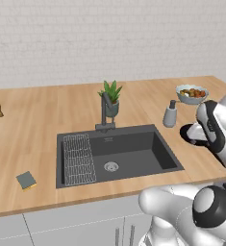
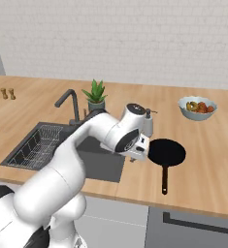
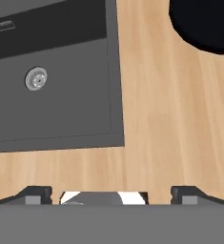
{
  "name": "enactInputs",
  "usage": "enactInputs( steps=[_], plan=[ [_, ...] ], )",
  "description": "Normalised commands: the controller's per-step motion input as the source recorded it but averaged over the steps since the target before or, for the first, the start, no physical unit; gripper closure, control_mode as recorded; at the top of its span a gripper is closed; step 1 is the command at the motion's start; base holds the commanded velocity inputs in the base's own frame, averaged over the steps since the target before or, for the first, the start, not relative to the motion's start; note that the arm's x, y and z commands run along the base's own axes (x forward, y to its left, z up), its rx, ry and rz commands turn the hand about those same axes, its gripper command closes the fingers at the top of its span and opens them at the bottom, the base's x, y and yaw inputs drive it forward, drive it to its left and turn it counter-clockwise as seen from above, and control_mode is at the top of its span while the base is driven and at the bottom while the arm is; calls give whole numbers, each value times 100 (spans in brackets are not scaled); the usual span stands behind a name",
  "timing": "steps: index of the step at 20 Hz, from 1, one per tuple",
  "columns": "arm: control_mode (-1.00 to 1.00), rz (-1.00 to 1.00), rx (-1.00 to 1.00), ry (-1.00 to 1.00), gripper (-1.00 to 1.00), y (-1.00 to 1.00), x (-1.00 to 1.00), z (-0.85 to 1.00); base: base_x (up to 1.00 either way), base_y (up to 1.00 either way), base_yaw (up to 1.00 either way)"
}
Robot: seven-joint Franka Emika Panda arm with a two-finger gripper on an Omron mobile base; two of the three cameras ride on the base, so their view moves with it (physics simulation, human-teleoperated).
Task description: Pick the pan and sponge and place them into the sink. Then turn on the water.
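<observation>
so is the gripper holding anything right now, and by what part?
Nothing held. The gripper is open over bare counter, between the sink and the pan.

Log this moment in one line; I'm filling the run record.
gripper: open, empty, over counter beside sink | pan: on counter | sponge: on counter | faucet: no water

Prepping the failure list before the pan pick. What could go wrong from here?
1. The pan sits close to the soap bottle and fruit bowl; a wide swing could knock them.
2. Its thin handle points at the counter's front edge; a grasp there may let the pan tilt or slip.
3. The open end effector hovers over bare counter beside the sink, not yet lined up with the pan.
</observation>
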Motion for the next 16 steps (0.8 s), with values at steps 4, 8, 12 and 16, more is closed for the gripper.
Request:
enactInputs(
  steps=[4,8,12,16],
  plan=[
    [-100,-4,-14,7,-100,-43,8,-17,0,0,0],
    [-100,-15,-6,9,-100,-63,23,-28,0,0,0],
    [-100,-9,-1,14,-100,-64,19,-15,0,0,0],
    [-100,-1,0,5,-100,-59,11,-32,0,0,0]
  ],
)
